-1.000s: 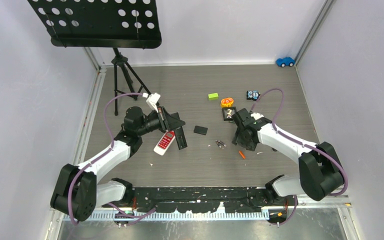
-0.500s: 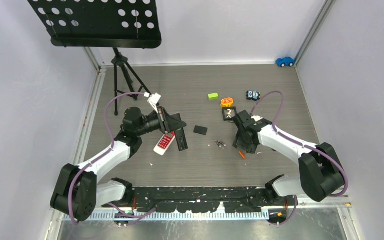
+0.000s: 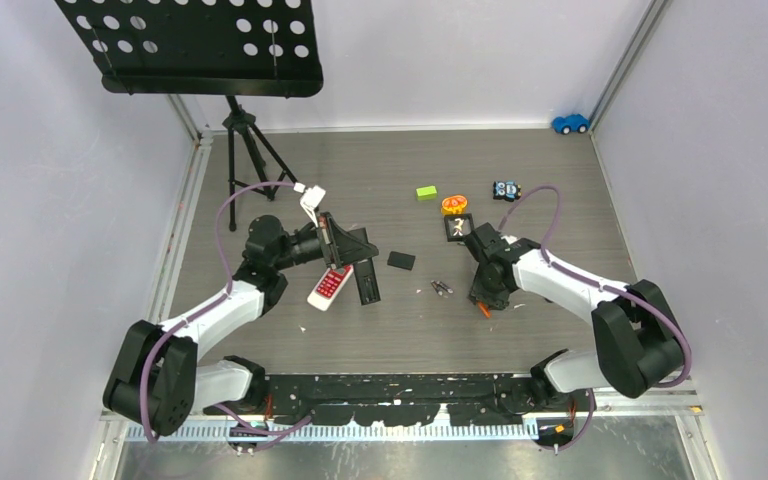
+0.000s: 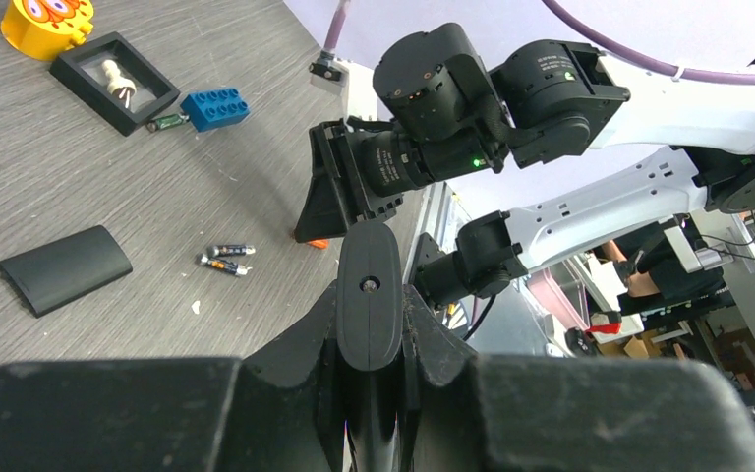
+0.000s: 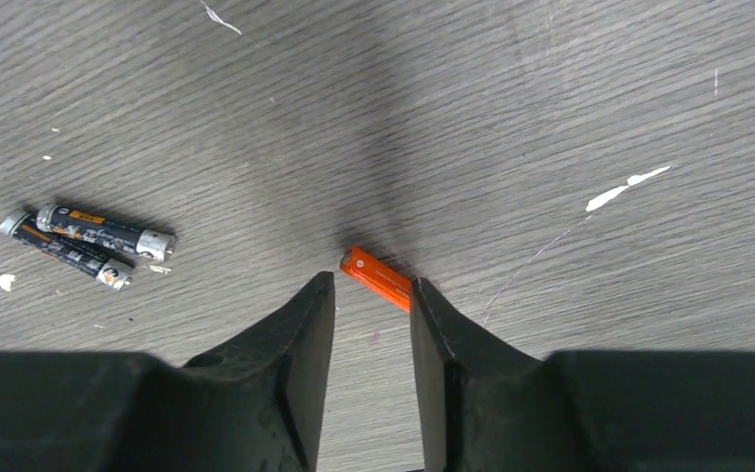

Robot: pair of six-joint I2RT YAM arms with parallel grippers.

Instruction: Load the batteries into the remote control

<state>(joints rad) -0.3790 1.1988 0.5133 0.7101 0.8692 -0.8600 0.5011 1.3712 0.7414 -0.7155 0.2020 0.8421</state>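
Since the left hand (image 4: 369, 307) is pressed tight on a slim dark body that I take to be the back of the remote control (image 3: 330, 284), holding it at centre-left of the counter (image 3: 410, 340), I'd say we're at the pick-up of battery number 1. The right hand (image 5: 371, 291) is down at the counter with its 2 fingers spread and a clear gap between them. The orange battery (image 5: 378, 276) lies slantwise right at the tips, not pinched yet as far as I can see. The dark grey pair of batteries (image 5: 84, 241) sits side by side, near it but apart. The black battery cover (image 3: 400, 261) lies flat between the 2 arms, so the compartment is probably open.

Next move, my guess: squeeze squarely across the orange cell. It sits at an angle to the fingers and could roll or pop out. Then lift it and carry it over to the remote.

Hard to see:
- 1 end of the orange battery disappears behind a fingertip (image 5: 433, 324), so I can't tell if they touch.
- Only the top view shows the remote's battery bay.
- The remote doesn't rest on the counter but is lifted.
- Polarity marks are too small to read.
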